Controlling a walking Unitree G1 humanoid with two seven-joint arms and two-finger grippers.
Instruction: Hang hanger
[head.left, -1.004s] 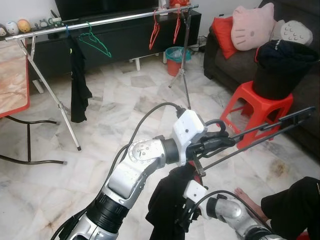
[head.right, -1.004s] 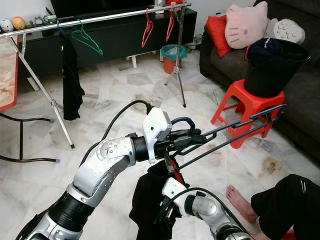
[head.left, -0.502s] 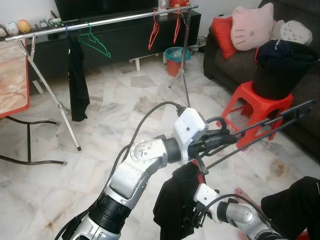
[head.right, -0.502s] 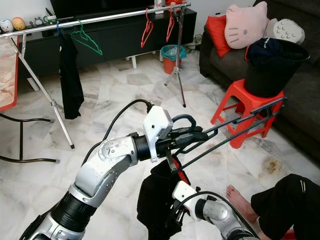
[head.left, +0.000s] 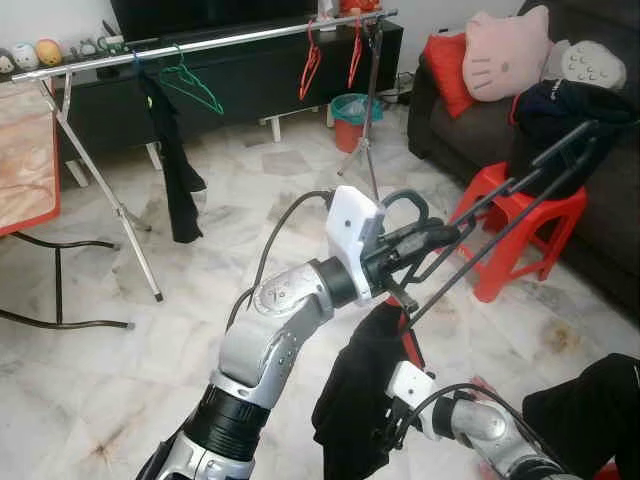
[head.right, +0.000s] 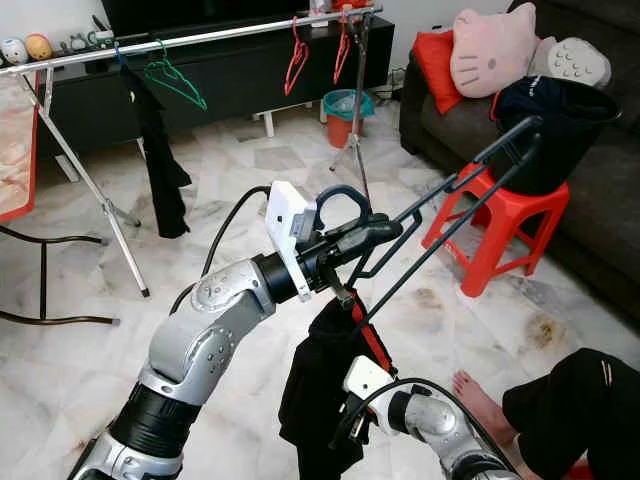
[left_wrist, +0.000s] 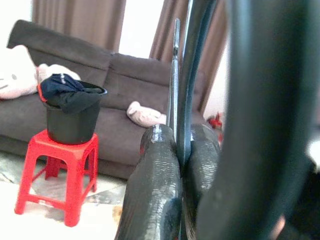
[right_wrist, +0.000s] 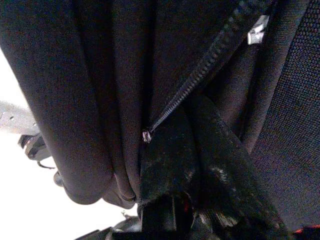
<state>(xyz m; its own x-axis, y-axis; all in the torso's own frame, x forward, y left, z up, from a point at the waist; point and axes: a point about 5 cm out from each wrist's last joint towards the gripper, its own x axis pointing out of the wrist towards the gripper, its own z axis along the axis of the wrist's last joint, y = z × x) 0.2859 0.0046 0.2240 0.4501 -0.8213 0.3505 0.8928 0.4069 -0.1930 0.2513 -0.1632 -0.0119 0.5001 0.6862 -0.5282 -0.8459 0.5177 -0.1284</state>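
Note:
My left gripper (head.left: 428, 238) is shut on a black hanger (head.left: 505, 200) just below its hook, at chest height in the middle of the room. The hanger's long arms slant up to the right, ending in front of the black bucket. In the left wrist view the fingers (left_wrist: 155, 190) press together on the hanger's thin bar (left_wrist: 175, 90). A black garment with red trim (head.left: 358, 385) hangs from the hanger's near end. Low down, my right gripper (head.left: 388, 432) is shut on that garment; the right wrist view has bunched black cloth with a zipper (right_wrist: 200, 85).
A clothes rail (head.left: 230, 40) stands at the back with a green hanger (head.left: 190, 85), red hangers (head.left: 310, 65) and a black garment (head.left: 178, 170). Red stool (head.left: 510, 215) with black bucket (head.left: 560, 130) at right, sofa behind. A person's leg (head.left: 590, 410) and foot (head.right: 470, 385) at lower right.
My left gripper has turned and lifted, swinging the hanger's far end up from stool height to the bucket's rim. The garment on the rail has swung a little.

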